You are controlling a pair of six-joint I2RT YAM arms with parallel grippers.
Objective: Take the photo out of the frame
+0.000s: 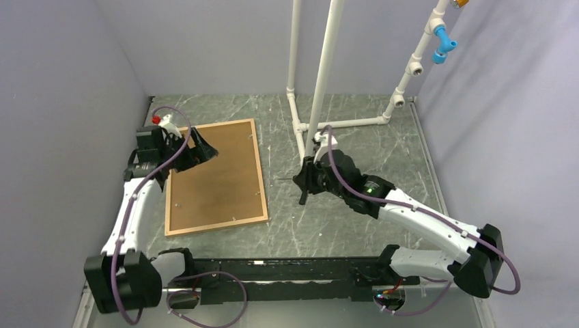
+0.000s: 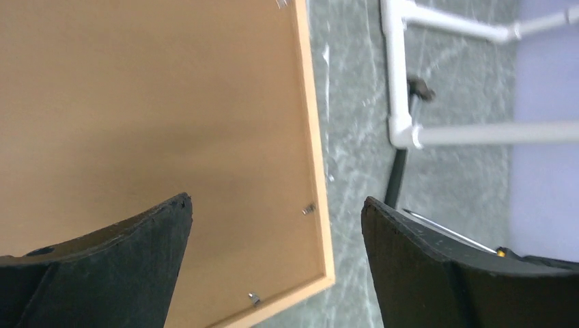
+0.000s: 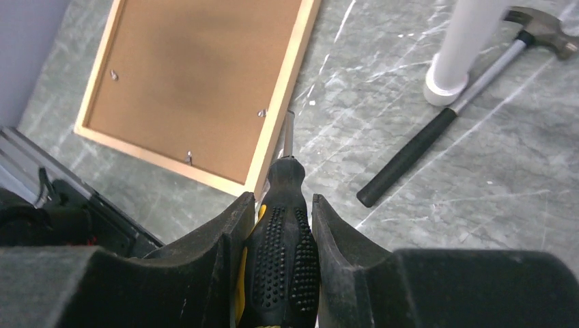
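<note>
The frame (image 1: pixel 260 171) of light wood lies face down on the table, its brown backing board (image 1: pixel 215 178) up. The photo is hidden. My left gripper (image 1: pixel 203 152) hovers over the frame's far left part. In the left wrist view it (image 2: pixel 276 205) is open and empty above a frame corner (image 2: pixel 328 277). Small metal tabs (image 2: pixel 308 208) hold the board. To the right of the frame, my right gripper (image 1: pixel 305 181) is shut on a black and yellow screwdriver (image 3: pixel 283 246). Its shaft (image 3: pixel 288 133) points at the frame's edge (image 3: pixel 273 130).
A hammer (image 3: pixel 437 130) with a black handle lies on the marbled table right of the frame. White pipe uprights (image 1: pixel 314 102) stand behind the right gripper, with a foot (image 3: pixel 447 82) beside the hammer. Grey walls close the sides.
</note>
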